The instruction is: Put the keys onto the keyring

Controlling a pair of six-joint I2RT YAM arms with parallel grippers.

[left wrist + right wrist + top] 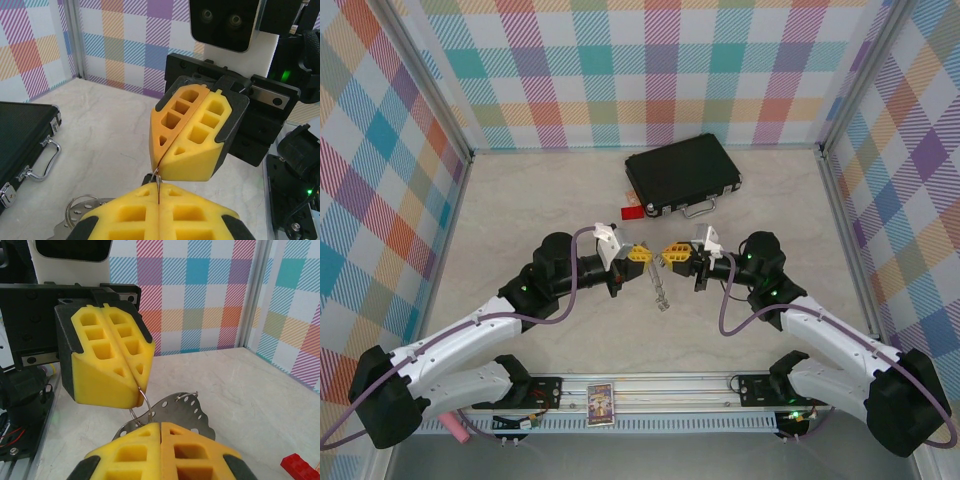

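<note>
Rail (660,398) along the near edge of the table (520,200) carries both arm bases, and a small card (600,404) lies on it between them. Farther in, over the middle of the table, the keys (661,290) show in the top view as a small pale metal shape. They are just on the near side of the spot where the left gripper (642,254) and the right gripper (672,253) meet tip to tip. Whether they are threaded on anything I cannot tell. Each gripper has its yellow fingers pressed together, and each is clamped on the keyring (148,402). The thin wire comes out of the seam of one pair of fingertips and runs into the seam of the other, so the ring bridges the small gap between them. Just beside that wire, below the fingertips, is a flat grey metal piece (186,409) with a row of small holes; what it is joined to I cannot tell. Beyond the grippers lies a small red tag (633,212). Just behind it is a black case (682,178) with a silver handle (698,210), near the checked back wall (650,70).
</note>
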